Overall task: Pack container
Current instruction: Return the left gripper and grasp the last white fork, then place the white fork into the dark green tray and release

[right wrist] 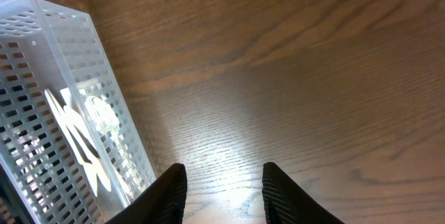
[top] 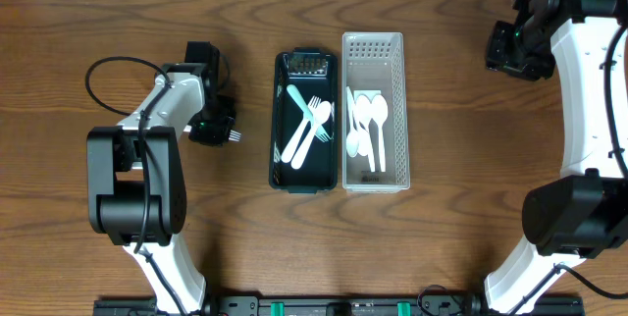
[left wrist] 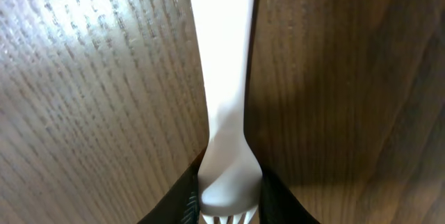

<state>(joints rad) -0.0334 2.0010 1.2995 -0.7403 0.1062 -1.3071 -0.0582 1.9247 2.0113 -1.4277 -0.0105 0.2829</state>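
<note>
I have the left pincer [left wrist: 226, 200] drawn in narrow on the white plastic fork [left wrist: 224, 78]. Its dark pads sit against both sides of the neck just above the tines, and the handle runs straight out ahead over the brown wooden desk [top: 451, 159]. Gripping at the neck keeps the fork in line with the fingers, so it should not swing. It is not lifted yet but still lying on the wood.

That fork is the piece to pack. It is well to the left of the dark green rectangular container [top: 302, 187], with bare desk between them. The container already holds two white pieces [top: 319, 112] laid on a slant beside a teal utensil [top: 293, 95], so I judge this one belongs there too. The white perforated plastic basket [top: 374, 46] touches the container's right wall and holds only white spoons [top: 371, 120].

The right pincer [right wrist: 224, 193] is partly spread and holds nothing. It is parked high at the far right, clear of the basket's corner, so it leaves the middle free.

The path to the container looks open. The near wall is the edge to clear, and its narrow well means the fork should go in lengthwise. The lower half has the most free floor.
</note>
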